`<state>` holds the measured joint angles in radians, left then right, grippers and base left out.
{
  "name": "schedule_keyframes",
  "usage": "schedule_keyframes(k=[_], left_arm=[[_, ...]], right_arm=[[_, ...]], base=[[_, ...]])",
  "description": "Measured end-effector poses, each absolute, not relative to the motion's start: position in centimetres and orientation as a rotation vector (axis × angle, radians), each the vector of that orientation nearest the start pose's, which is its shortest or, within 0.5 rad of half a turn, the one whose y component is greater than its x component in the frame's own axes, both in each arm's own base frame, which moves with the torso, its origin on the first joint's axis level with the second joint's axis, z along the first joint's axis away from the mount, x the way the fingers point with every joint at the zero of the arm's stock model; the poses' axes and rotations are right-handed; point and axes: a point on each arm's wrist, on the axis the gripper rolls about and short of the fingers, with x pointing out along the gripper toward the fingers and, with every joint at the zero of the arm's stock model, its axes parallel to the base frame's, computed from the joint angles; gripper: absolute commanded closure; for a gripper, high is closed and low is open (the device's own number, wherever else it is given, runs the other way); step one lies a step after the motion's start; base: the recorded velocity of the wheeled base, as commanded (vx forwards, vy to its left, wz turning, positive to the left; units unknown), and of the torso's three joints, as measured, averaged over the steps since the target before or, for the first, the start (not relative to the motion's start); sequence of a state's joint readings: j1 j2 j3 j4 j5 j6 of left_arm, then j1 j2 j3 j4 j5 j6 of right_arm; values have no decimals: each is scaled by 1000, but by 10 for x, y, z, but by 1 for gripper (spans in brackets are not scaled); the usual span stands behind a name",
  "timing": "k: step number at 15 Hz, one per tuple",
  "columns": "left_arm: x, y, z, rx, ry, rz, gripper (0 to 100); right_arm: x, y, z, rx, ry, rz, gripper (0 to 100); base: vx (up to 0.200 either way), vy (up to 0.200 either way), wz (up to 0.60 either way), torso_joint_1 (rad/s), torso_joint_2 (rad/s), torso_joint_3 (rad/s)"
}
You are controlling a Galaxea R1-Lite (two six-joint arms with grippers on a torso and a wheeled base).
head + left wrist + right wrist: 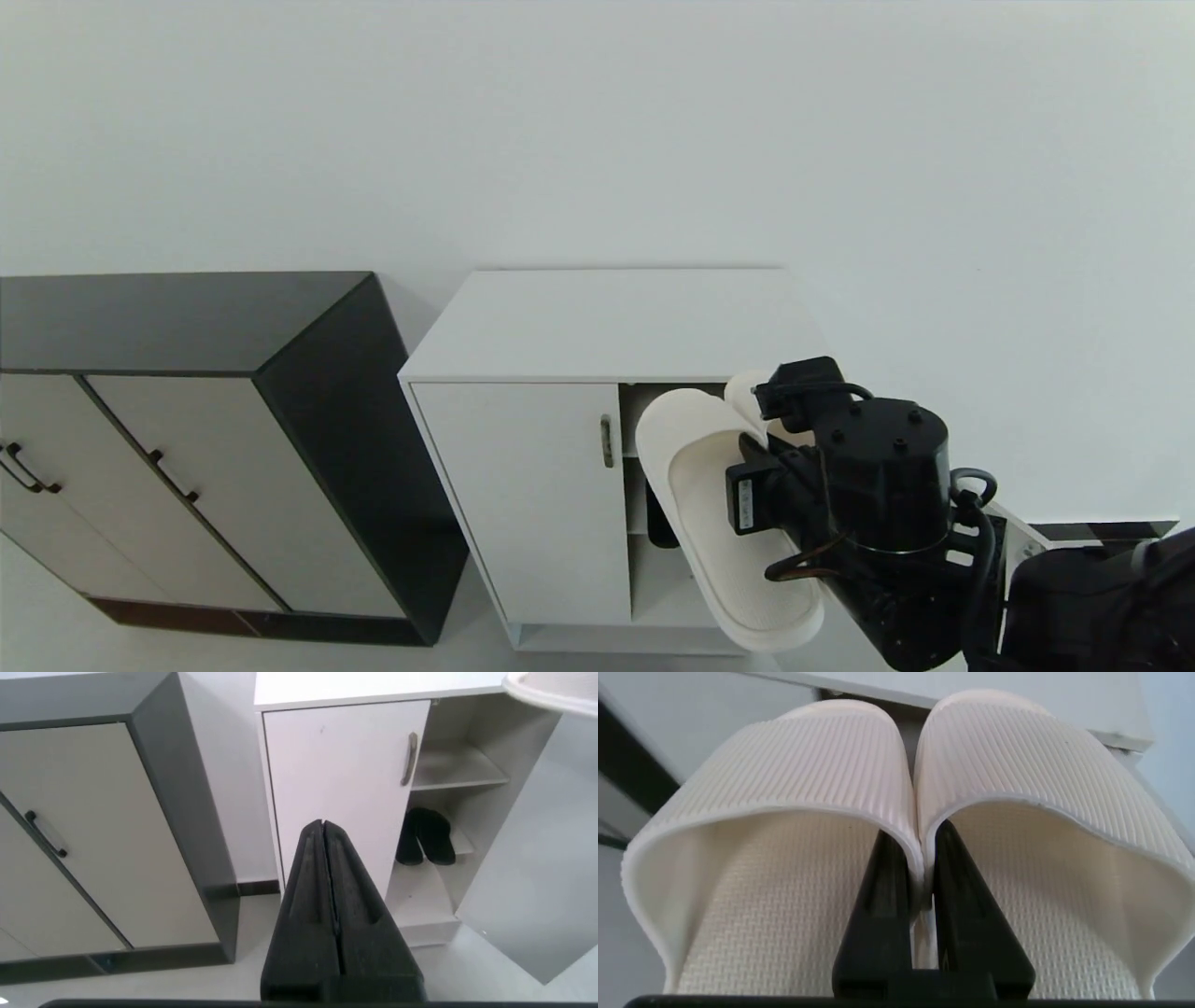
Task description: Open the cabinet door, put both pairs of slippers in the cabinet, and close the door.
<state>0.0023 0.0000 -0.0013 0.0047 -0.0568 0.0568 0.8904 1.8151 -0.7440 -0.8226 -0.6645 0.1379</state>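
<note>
- Right wrist view: right gripper (922, 882) pinches 2 white slippers (794, 784) by their touching inner edges, before the open cabinet (607, 322).
- Left gripper (324, 835) closed, empty.
- Probably best: feed toes-first onto the free shelf (462, 765) above the black slippers (430, 837).

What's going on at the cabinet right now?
The right claw is shut on the cream slippers, holding the pair in front of the white cabinet, whose right door stands open. The black slippers lie inside it. The left claw is shut and empty, back from the cabinet.
</note>
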Motion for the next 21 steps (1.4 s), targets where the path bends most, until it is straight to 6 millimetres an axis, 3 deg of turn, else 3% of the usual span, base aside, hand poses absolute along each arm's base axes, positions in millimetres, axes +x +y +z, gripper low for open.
schedule_keyframes(k=[10, 21], left_arm=[[-23, -1, 76, 57, 1, -55, 100], [-23, -1, 75, 56, 2, -55, 100]], right_arm=[[209, 237, 146, -41, 198, 218, 100], [209, 239, 139, -46, 201, 222, 100]], base=[[0, 0, 0, -11, 24, 14], [0, 0, 0, -211, 490, 279]])
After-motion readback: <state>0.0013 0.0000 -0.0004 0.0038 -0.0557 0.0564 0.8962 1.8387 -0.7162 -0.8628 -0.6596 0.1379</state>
